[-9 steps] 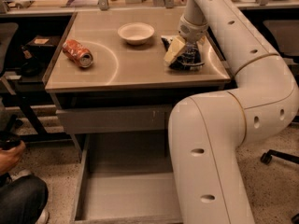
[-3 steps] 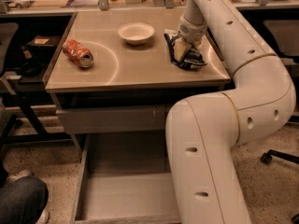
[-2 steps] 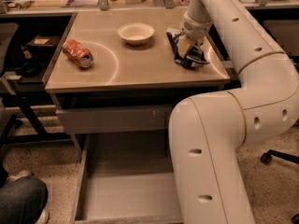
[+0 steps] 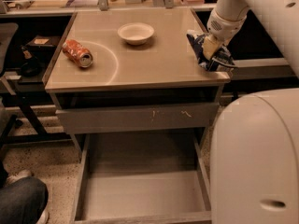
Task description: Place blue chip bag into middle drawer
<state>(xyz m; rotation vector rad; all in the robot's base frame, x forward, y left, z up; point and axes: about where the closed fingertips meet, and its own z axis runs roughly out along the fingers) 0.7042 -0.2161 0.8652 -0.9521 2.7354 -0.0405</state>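
A white robot arm (image 4: 254,1) reaches down from the upper right to the right front corner of a tan bench (image 4: 140,66). Its gripper (image 4: 209,47) is closed tight on the upper part of the blue chip bag (image 4: 220,59), a crumpled dark foil packet with white patches, which sits tilted at the very edge of the bench; whether the bag's lower end touches the surface cannot be told. Further left on the bench stand a small white bowl (image 4: 135,33) and a crushed orange soda can (image 4: 78,53), both well apart from the bag. Below the bench top is a closed grey drawer front (image 4: 135,118) with small white scratches, and under that the middle drawer (image 4: 140,190) is pulled fully out, its flat grey floor bare. A bulky white part of the robot (image 4: 254,157) blocks the lower right. The bag looks very light, soft and slippery, likely to crumple and sag instead of holding its shape, so a pinch across a gathered fold near one end seems the safest hold, and its contents would crush under hard pressure
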